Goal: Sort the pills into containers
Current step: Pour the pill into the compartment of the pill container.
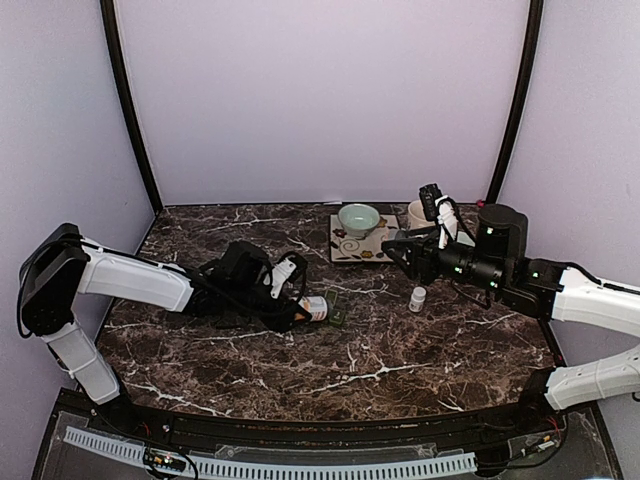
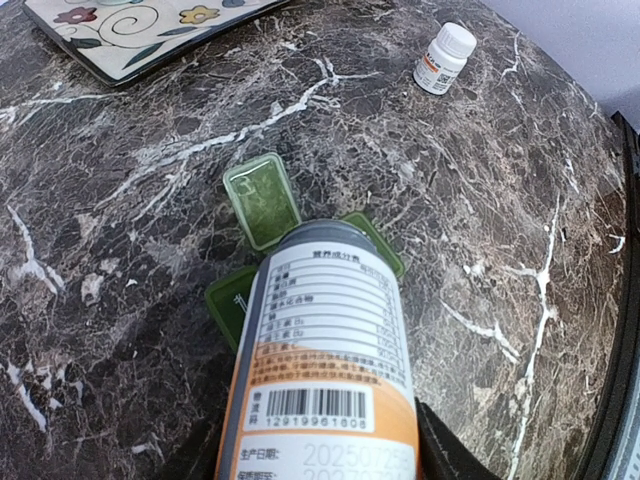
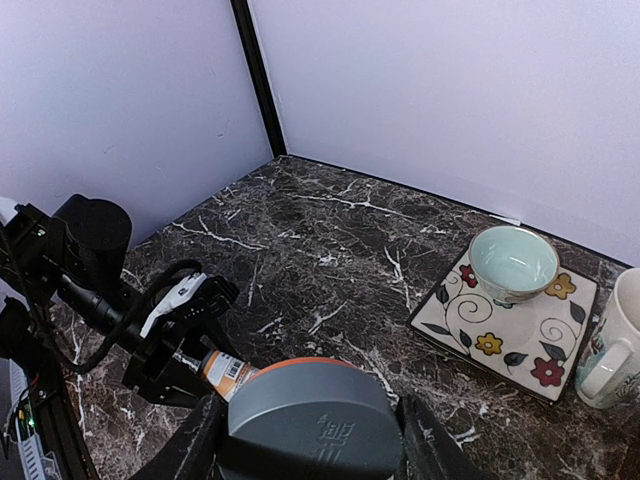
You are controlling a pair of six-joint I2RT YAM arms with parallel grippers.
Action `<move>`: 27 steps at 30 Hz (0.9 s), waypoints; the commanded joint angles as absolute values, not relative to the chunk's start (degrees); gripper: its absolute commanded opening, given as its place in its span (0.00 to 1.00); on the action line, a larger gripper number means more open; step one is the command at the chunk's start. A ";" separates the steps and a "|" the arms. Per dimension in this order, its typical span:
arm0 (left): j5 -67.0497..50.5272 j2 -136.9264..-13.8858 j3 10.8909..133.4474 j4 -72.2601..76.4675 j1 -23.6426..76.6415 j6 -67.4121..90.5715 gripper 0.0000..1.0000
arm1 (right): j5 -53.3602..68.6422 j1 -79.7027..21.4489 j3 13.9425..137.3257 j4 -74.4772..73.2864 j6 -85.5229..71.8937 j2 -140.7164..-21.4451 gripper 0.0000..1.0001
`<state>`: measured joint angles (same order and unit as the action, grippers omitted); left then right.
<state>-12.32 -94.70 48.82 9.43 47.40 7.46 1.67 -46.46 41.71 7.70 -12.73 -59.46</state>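
Observation:
My left gripper (image 1: pixel 288 300) is shut on a large orange-and-white labelled bottle (image 2: pixel 330 340), tilted with its mouth down over the dark green pill box (image 2: pixel 262 200). One hinged lid of the box stands open; the bottle hides most of the other compartments. In the top view the box (image 1: pixel 338 312) lies just right of the bottle (image 1: pixel 314 307). My right gripper (image 3: pixel 312 445) is held above the table to the right and is shut on a grey cap with an orange rim (image 3: pixel 310 415). The pills are hidden.
A small white-capped bottle (image 1: pixel 417 298) stands right of the pill box. At the back a flowered square plate (image 3: pixel 545 345) carries a pale green bowl (image 3: pixel 513 262), with a mug (image 3: pixel 612 345) beside it.

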 commanded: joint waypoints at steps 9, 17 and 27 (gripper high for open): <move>-11.41 -91.64 49.04 11.58 48.08 7.45 0.00 | 2.20 -46.34 41.71 10.22 -13.18 -59.42 0.04; -10.93 -90.57 43.50 19.97 48.08 11.11 0.00 | 2.24 -46.33 41.70 10.11 -13.19 -59.18 0.04; -10.88 -87.78 38.53 26.86 48.08 13.19 0.00 | 2.63 -46.40 41.76 10.09 -13.44 -59.07 0.04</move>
